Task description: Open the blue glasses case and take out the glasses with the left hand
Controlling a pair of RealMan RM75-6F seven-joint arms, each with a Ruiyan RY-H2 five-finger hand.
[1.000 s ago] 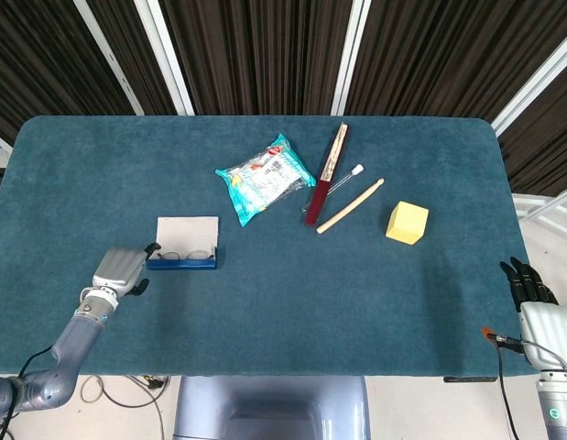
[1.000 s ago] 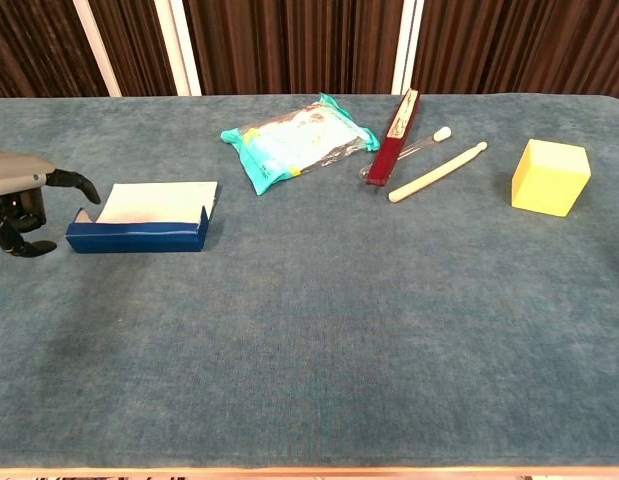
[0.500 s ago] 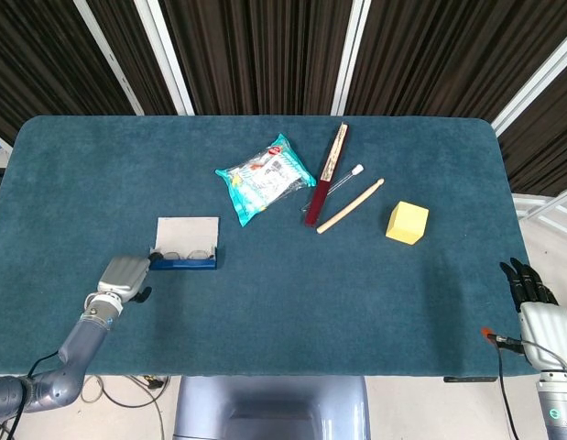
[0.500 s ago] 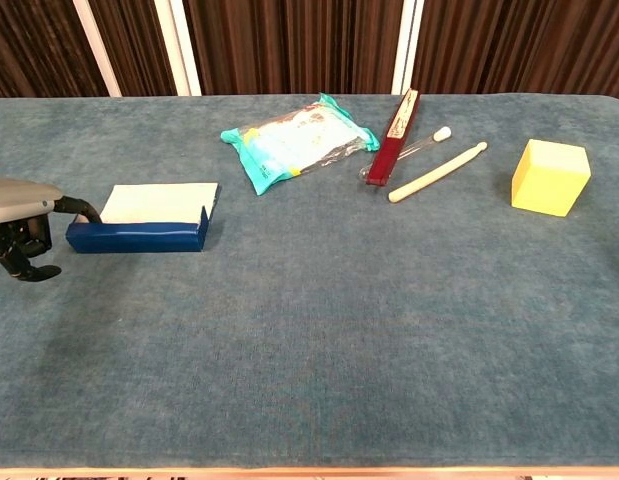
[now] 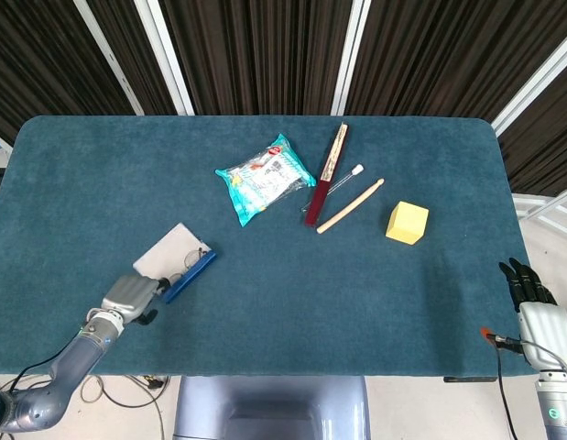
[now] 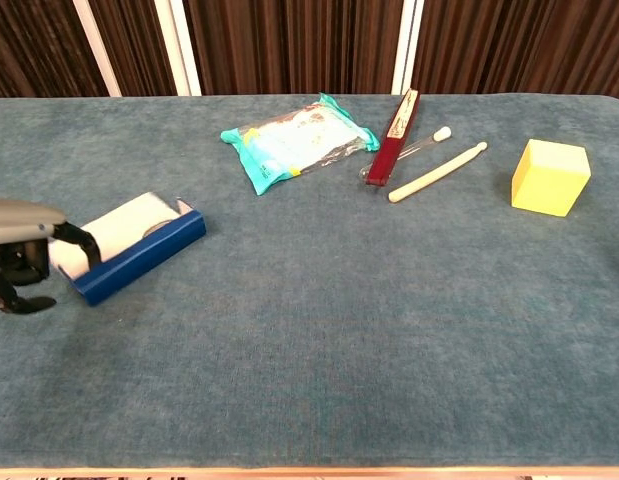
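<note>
case (image 5: 176, 266) open (glasses (image 5: 190, 258) inside) | long axis diagonal | L hand (image 5: 129, 295) at near end

matt blue cloth table (image 5: 375, 302), glossy snack packet (image 5: 264, 179)

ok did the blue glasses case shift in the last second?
Yes. The blue glasses case swung askew, its left end pulled toward the near table edge by the left hand.

Case (image 5: 176, 263) has rotated on the table: earlier it lay square to the near edge, now it sits skewed, left end swung toward the robot, right end angled away. Glasses (image 5: 190, 260) inside moved with it. Left hand (image 5: 129, 295) has drawn back toward the near-left edge, a finger (image 6: 77, 240) touching the case's left end.
</note>
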